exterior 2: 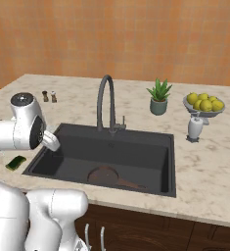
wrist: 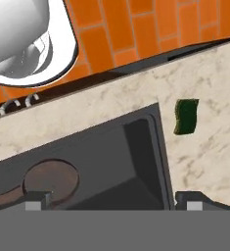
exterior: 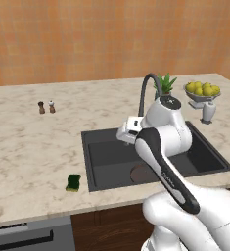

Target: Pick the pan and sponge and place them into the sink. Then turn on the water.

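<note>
We see our gripper [wrist: 114, 203] wide open, empty; round dark pan [exterior 2: 104, 175] in matte grey sink [exterior 2: 150, 139]; green rectangular sponge [wrist: 186, 116] at two o'clock.

Marble counter [exterior: 28, 147] carries sponge [exterior: 73, 183], shakers [exterior: 46, 107], plant [exterior 2: 158, 98], fruit bowl [exterior 2: 203, 105].

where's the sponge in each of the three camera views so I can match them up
Left base view: sponge lower left, on the counter left of the sink.
Right base view: far left edge, on the counter beside the sink's near-left corner.
Hand view: upper right, on the counter.
Shared landmark: that sink corner.
</note>
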Controlling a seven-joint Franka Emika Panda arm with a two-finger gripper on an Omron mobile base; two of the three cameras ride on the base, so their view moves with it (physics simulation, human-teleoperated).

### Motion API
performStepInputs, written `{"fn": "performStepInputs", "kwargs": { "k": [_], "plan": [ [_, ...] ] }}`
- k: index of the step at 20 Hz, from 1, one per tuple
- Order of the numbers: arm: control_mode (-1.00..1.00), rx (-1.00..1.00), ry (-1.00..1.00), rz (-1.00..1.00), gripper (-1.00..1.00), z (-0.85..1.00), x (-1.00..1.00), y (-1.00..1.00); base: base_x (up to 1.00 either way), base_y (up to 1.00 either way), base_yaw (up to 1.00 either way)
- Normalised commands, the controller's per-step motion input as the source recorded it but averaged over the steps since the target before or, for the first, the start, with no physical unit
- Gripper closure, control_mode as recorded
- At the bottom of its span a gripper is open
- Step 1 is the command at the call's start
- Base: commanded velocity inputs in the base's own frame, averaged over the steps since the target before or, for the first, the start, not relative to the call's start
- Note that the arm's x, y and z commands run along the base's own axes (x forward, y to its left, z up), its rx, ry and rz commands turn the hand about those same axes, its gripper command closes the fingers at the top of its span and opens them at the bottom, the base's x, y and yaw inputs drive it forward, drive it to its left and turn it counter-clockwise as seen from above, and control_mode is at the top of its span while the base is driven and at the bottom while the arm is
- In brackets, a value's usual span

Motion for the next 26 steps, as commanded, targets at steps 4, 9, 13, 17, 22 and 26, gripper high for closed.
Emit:
{"fn": "performStepInputs", "kwargs": {
  "k": [4, 9, 13, 17, 22, 26],
  "plan": [
    [-1.00, -0.15, 0.21, 0.06, -1.00, -0.18, 0.16, 0.96, 0.00, 0.00, 0.00],
    [-1.00, -0.13, 0.12, 0.05, -1.00, -0.45, 0.11, 0.76, 0.00, 0.00, 0.00],
    [-1.00, -0.04, 0.03, 0.05, -1.00, -0.59, 0.04, 0.45, 0.00, 0.00, 0.00],
    [-1.00, 0.00, 0.00, 0.06, -1.00, -0.61, 0.00, 0.19, 0.00, 0.00, 0.00],
    [-1.00, 0.02, -0.11, 0.07, -1.00, -0.44, 0.00, 0.18, 0.00, 0.00, 0.00],
    [-1.00, 0.10, -0.03, 0.07, -1.00, -0.14, 0.00, 0.32, 0.00, 0.00, 0.00]
  ]
}}
